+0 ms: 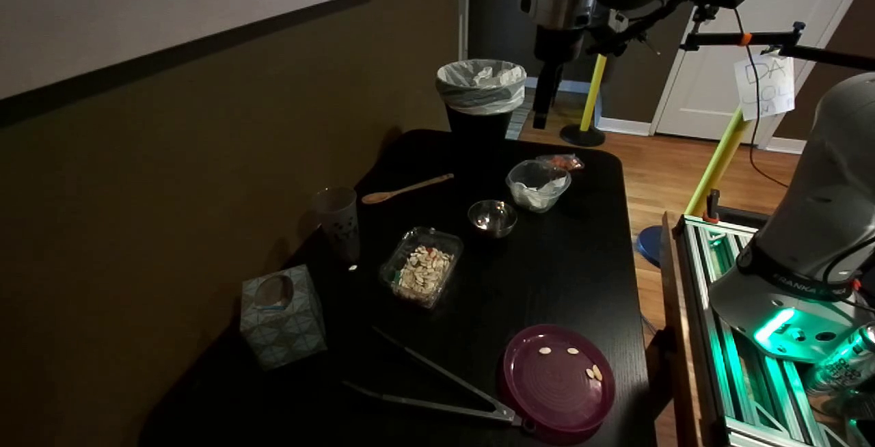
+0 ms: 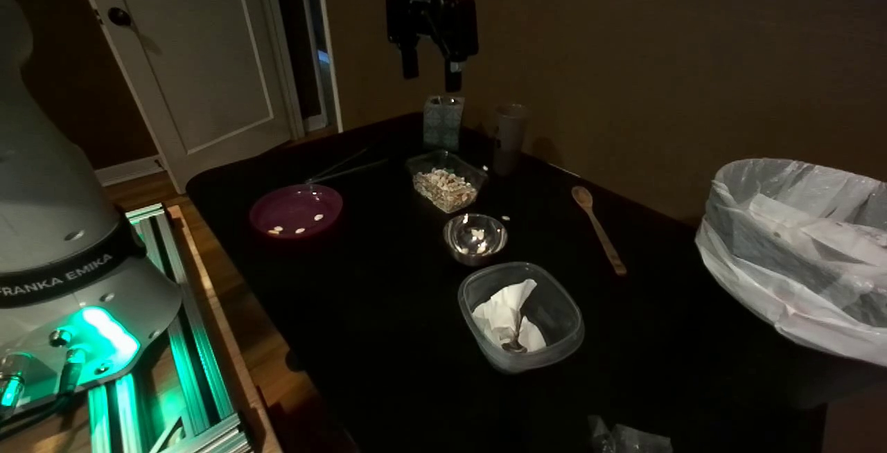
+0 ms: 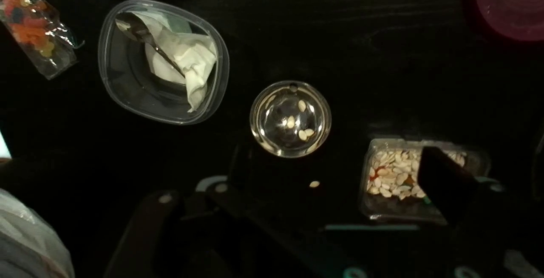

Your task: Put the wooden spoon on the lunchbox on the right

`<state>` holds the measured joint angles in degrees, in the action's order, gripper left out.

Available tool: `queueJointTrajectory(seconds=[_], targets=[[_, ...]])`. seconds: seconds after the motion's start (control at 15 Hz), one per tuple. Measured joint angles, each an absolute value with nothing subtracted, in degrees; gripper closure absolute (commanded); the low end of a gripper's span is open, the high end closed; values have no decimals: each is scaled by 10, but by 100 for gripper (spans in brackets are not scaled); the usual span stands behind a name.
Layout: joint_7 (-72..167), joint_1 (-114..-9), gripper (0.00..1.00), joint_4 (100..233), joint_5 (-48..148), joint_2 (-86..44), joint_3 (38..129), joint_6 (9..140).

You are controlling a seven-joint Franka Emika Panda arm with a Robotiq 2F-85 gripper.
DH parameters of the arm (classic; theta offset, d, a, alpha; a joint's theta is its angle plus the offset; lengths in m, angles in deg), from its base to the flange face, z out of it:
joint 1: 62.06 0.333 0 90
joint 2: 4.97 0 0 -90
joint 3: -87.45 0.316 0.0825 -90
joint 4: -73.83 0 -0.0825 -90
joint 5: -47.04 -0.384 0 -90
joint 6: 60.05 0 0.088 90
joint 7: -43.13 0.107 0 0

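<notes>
The pale wooden spoon lies flat on the black table near the wall in both exterior views. It does not show in the wrist view. A clear food tub holds a white napkin and a metal spoon; it also shows in the wrist view. A clear box of seeds stands farther along the table and shows in the wrist view. Which one is the lunchbox on the right I cannot tell. My gripper is open and empty, high above the table, with its fingers spread in the wrist view.
A metal bowl with a few seeds stands between the tub and the seed box. A lined trash bin stands at the table's end. Also there are a purple plate, tongs, a cup, a tissue box and a candy bag.
</notes>
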<state>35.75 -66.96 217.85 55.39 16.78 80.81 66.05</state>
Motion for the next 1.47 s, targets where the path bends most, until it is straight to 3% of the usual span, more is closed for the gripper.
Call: queueJointTrajectory(seconds=[0.4, 0.87, 1.47], targets=[[411, -703, 0, 2055, 554, 47, 794, 691], [198, -743, 0, 1883, 476, -69, 734, 579], [191, -741, 0, 1870, 472, -83, 734, 576]])
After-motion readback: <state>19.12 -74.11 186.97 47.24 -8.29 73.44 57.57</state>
